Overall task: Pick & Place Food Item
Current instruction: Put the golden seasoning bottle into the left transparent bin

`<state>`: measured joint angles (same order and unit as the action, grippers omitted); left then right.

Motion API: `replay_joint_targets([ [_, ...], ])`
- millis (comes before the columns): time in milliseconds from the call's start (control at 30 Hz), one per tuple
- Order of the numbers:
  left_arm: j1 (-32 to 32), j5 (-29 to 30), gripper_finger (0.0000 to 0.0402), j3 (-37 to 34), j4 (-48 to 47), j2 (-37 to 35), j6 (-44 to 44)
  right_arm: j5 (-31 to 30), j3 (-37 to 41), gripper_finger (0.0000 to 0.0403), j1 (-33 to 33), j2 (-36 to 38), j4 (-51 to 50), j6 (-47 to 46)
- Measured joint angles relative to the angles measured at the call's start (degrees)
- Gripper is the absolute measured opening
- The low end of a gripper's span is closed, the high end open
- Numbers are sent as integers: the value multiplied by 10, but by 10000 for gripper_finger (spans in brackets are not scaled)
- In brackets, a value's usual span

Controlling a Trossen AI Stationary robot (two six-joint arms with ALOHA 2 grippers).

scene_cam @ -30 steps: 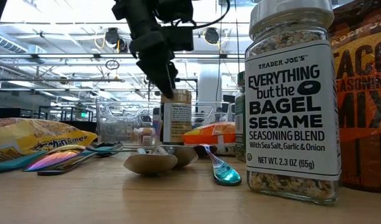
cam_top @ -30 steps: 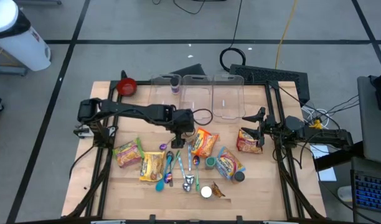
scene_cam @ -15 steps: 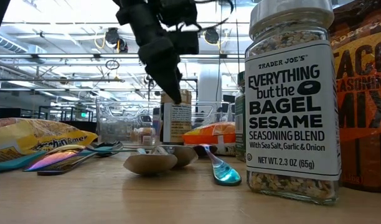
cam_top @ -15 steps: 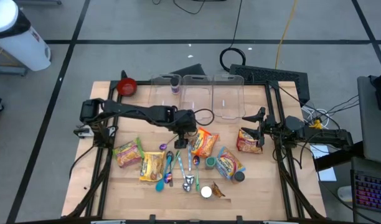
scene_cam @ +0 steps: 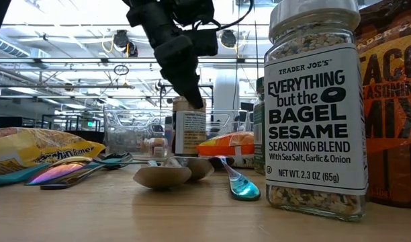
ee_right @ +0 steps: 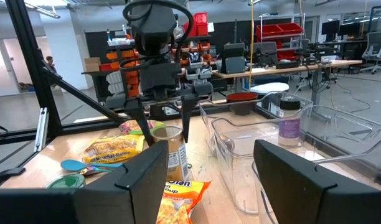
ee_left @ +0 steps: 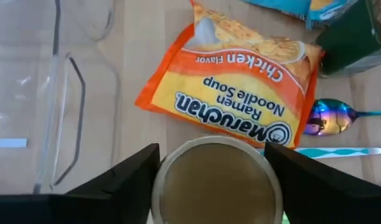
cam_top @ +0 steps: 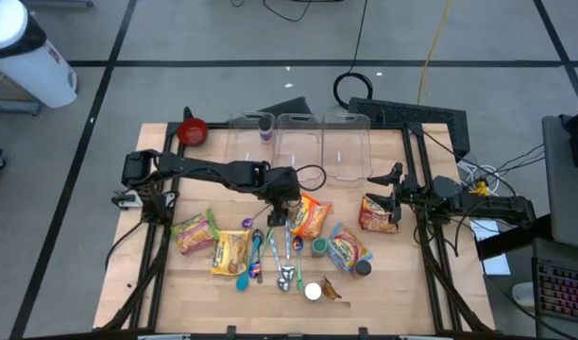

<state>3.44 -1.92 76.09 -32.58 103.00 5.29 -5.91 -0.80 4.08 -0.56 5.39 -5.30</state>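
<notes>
A small spice jar (scene_cam: 190, 132) with a brown lid (ee_left: 215, 180) and a white label stands upright on the table, next to an orange Maruchan ramen packet (ee_left: 240, 99). My left gripper (cam_top: 283, 200) hangs over the jar, open. One finger stands on either side of the lid, as the right wrist view (ee_right: 165, 124) also shows. In the high view the gripper hides the jar. My right gripper (cam_top: 395, 185) is open and empty at the table's right side, above another ramen packet (cam_top: 377, 213). My left gripper comes at the jar from above, pointing down, with its two fingers (ee_left: 137, 177) beside the lid's rim (ee_left: 162, 174). I cannot tell whether they touch it. The jar stands upright on the table.
Three clear plastic containers (cam_top: 298, 142) stand along the far edge, with a red bowl (cam_top: 192, 130) at the far left. Ramen packets (cam_top: 194, 232), several coloured spoons (cam_top: 275, 250) and seasoning jars (scene_cam: 313, 107) lie across the near middle of the table.
My left gripper has gone a little toward the table's right edge, coming over the spice jar's lid. The jar has stayed where it was.
</notes>
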Motion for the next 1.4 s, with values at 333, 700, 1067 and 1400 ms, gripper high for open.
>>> replay_joint_targets([
  [333,0,4,269,0,-4,0,-27,0,0,232,0,0,0,0],
  [700,0,7,272,66,-103,-39,-27,0,0,232,0,0,2,0],
  [1067,44,48,270,96,-164,-160,9,0,0,232,0,-4,1,0],
  [1400,210,75,270,98,-181,-231,34,0,0,232,0,-4,1,0],
])
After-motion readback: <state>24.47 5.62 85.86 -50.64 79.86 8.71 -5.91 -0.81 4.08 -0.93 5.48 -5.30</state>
